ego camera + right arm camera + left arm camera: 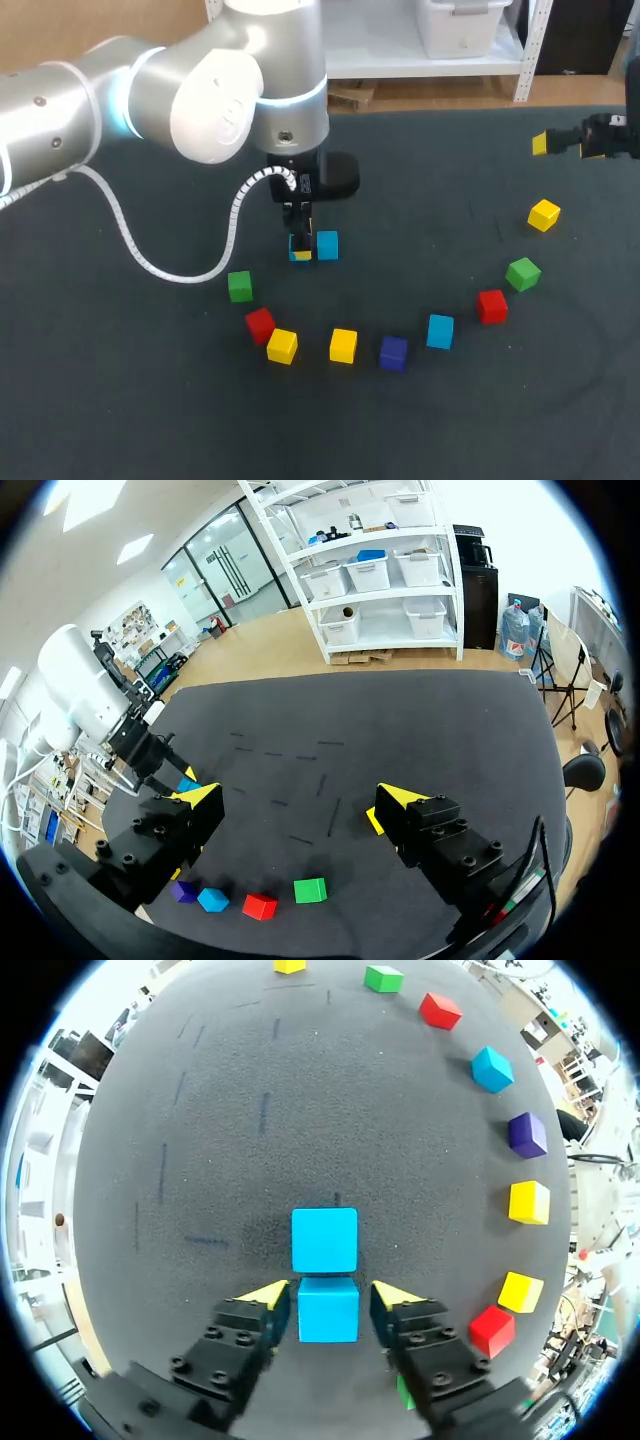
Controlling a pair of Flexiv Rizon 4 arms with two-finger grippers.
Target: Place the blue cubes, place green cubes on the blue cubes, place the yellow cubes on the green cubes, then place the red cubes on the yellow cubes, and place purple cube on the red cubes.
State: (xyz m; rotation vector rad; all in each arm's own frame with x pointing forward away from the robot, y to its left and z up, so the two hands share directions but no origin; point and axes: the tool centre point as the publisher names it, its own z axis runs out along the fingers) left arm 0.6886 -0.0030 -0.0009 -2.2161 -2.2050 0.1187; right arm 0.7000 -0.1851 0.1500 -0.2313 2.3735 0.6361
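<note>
blue base pair laid with a small gap between, left fingers loose around one cube

head view: the left gripper (300, 247) stands upright over a blue cube (296, 250). a second blue cube (327, 245) sits close to that cube at its 3 o'clock. the two are likely set close together to form the base row for the green layer. the other cubes lie in an arc on the table (120, 400), from 8 o'clock round to 3 o'clock of that pair, probably spaced so each can be picked singly. counted, there are three blue in all, with the third blue cube (440, 330) in the arc. there are also two green cubes (239, 286) (522, 273), three yellow cubes (282, 345) (343, 345) (544, 214), two red cubes (260, 323) (491, 305) and one purple cube (393, 352). the right gripper (560, 143) hangs at 2 o'clock, seemingly parked clear of the work.

left wrist view: the fingers flank the blue cube with a slim gap on each side, so the jaws are apart and grip nothing. the second blue cube sits straight ahead, at the gripper's 12 o'clock.

right wrist view: the right gripper's fingers are spread wide, with nothing between them.
</note>
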